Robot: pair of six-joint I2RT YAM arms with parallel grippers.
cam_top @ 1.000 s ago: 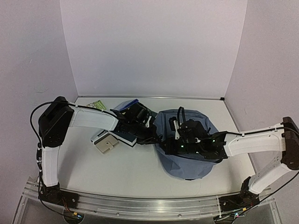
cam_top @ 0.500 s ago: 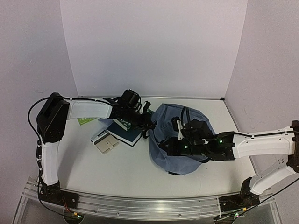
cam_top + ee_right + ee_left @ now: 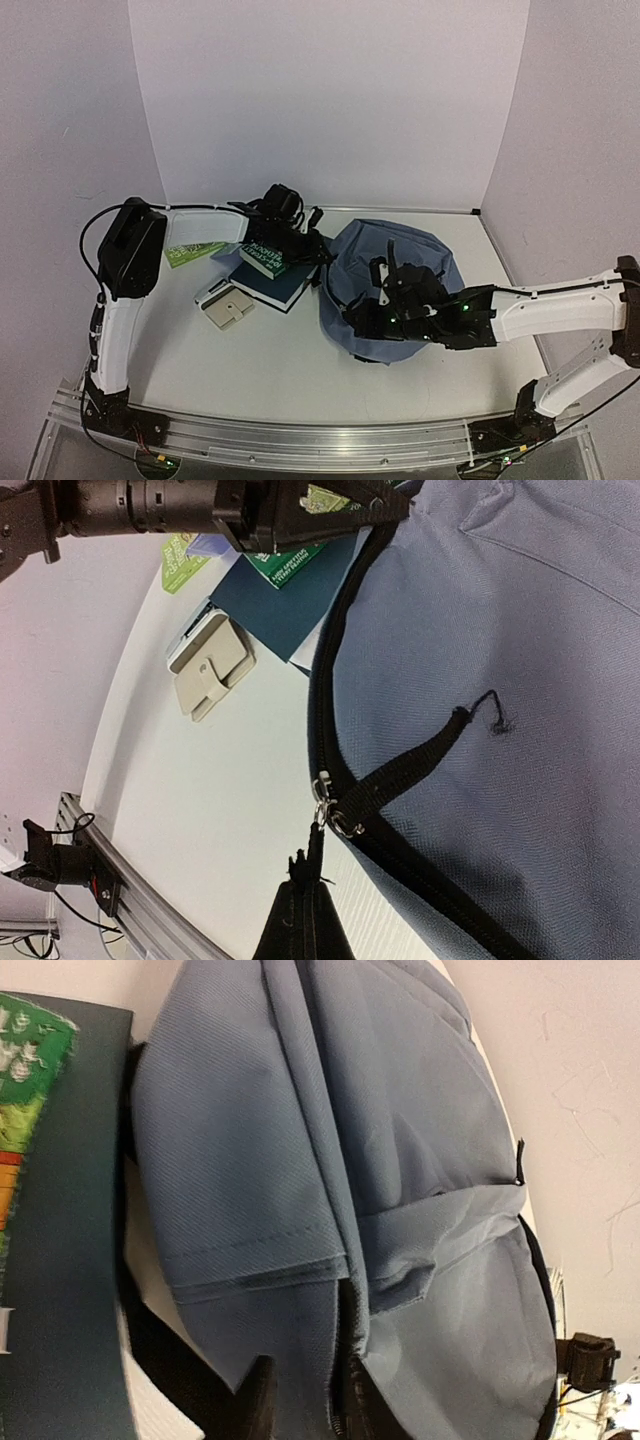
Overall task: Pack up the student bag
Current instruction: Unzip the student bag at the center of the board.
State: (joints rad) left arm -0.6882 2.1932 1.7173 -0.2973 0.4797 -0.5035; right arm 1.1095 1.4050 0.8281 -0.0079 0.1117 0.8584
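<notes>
White table [image 3: 270, 370]: book [image 3: 272, 282] more exposed; left gripper [image 3: 305, 1410] apparently loosening on student bag [image 3: 400, 250].

1. Student bag [image 3: 400, 260]: matt, finely woven grey-blue cloth.
2. Zipper pull [image 3: 316, 842] pinched in my right gripper [image 3: 303, 895]: black fabric tab, shiny metal ring.
3. Book [image 3: 277, 287]: smooth matt cover.
4. Case [image 3: 228, 311]: smooth beige plastic.

Both arms reach toward the middle.
The left arm [image 3: 200, 228] stretches rightward, the left gripper [image 3: 305, 1400] slightly parted; the right arm [image 3: 550, 305] extends leftward, the right gripper [image 3: 305, 905] pinched closed.
</notes>
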